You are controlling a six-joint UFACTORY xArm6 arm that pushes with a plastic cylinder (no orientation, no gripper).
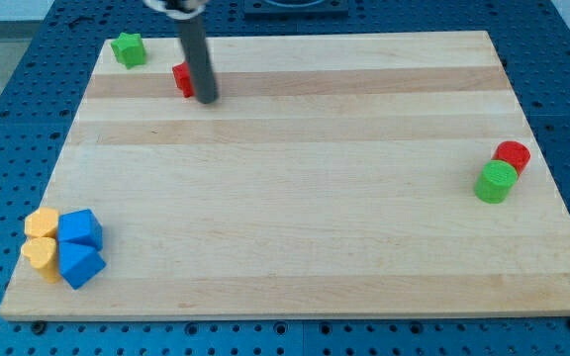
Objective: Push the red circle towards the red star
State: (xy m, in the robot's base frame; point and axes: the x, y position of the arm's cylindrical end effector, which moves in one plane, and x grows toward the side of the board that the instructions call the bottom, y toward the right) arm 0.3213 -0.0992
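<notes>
The red circle (513, 155) sits near the board's right edge, touching the green circle (496, 182) just below and left of it. The red star (183, 78) lies near the view's top left, partly hidden behind the dark rod. My tip (207, 98) rests on the board right beside the red star, on its right and slightly lower side. The tip is far from the red circle, most of the board's width away.
A green star (128, 48) sits at the board's top left corner. At the bottom left, two yellow blocks (40, 240) and two blue blocks (79, 248) are clustered together. The wooden board (295, 198) lies on a blue perforated base.
</notes>
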